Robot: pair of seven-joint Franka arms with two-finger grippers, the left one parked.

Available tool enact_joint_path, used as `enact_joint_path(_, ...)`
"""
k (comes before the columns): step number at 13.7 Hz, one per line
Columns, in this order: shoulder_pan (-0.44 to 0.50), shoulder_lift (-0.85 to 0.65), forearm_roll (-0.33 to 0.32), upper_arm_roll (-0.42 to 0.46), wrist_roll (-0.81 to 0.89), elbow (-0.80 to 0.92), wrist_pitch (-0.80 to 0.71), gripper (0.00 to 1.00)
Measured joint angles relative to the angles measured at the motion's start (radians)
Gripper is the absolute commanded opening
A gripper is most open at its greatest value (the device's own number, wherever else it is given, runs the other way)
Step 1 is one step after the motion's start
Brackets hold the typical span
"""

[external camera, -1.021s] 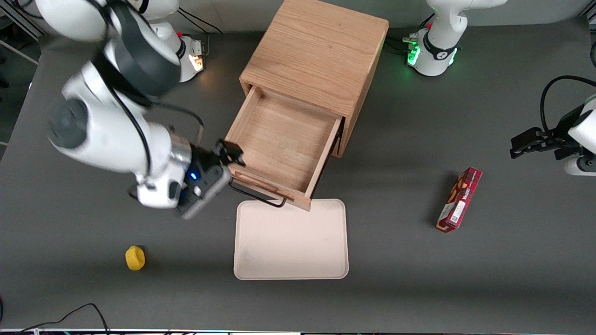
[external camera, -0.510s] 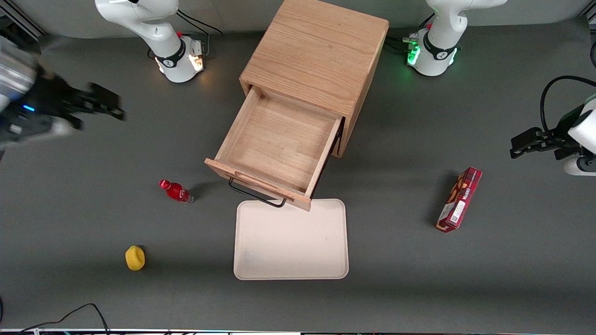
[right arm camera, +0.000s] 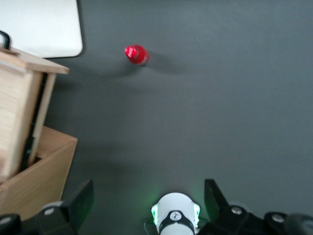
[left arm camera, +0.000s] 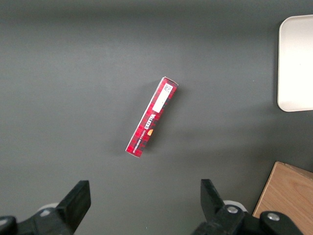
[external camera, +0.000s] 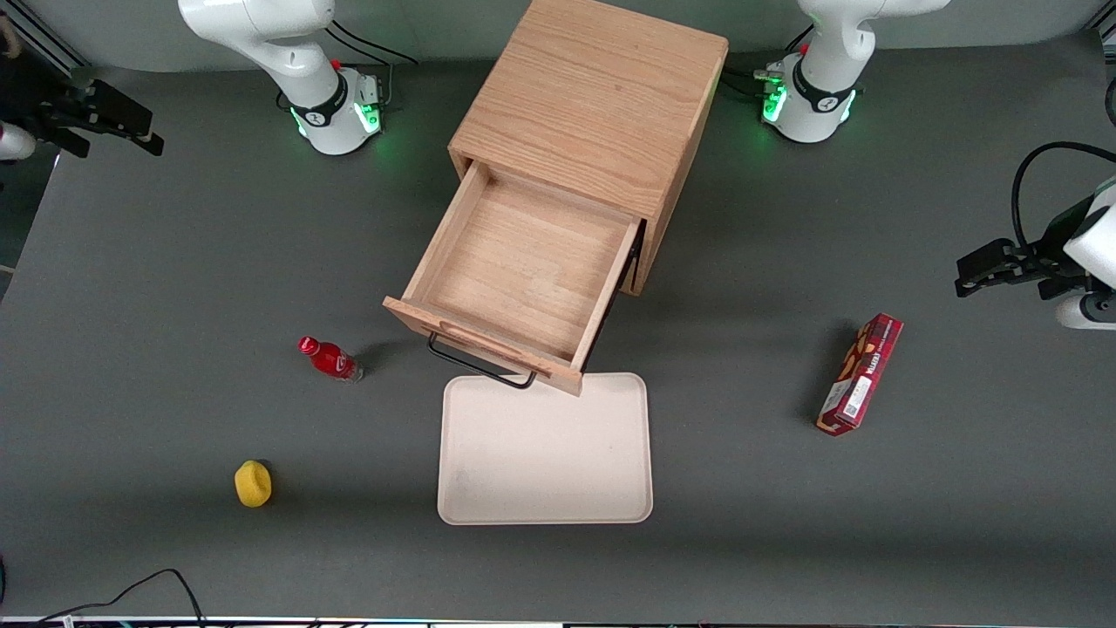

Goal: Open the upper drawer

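Right arm's gripper sits at the upper left of the front frame, at the working arm's end of the table, its fingers spread apart and grasping nothing, well apart from the cabinet. At the frame's center the upper drawer stands pulled far out, its black wire handle over the edge of the beige tray. 1 red bottle stands near the drawer front.
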Motion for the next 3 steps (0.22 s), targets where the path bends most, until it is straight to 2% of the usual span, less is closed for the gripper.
enact_joint_path(3, 0.01, -0.041, -0.007, 0.001, 0.003, -0.077, 0.056, 1.0)
